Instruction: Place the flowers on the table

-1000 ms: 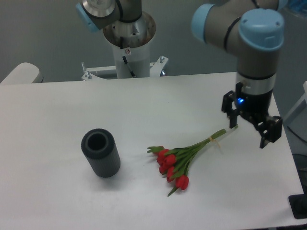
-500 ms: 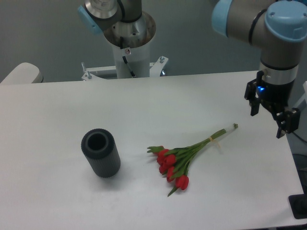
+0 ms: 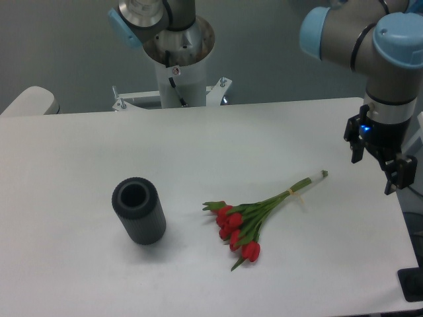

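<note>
The flowers, a bunch of red tulips with green stems tied by a thin band, lie flat on the white table, blooms toward the front, stem ends pointing to the back right. My gripper is open and empty. It hangs above the table's right edge, to the right of the stem ends and clear of them.
A dark grey ribbed vase stands upright at the left of the flowers, empty. The arm's base column rises behind the table's far edge. A black object sits off the front right corner.
My gripper has come down a little and moved right toward the table's edge. The flowers lie still where they were.
</note>
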`<state>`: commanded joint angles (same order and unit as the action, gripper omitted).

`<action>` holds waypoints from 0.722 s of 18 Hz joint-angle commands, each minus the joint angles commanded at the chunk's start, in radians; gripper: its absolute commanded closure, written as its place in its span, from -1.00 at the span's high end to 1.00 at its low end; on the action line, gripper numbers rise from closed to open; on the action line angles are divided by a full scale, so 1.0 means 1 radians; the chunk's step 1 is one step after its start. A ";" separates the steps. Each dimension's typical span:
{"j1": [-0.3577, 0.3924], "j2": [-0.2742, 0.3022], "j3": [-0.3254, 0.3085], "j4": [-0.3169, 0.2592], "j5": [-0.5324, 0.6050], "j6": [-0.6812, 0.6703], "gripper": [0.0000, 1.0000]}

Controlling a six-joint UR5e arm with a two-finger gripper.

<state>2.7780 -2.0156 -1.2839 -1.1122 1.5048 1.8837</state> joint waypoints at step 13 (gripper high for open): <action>-0.001 -0.009 0.000 0.029 0.000 0.003 1.00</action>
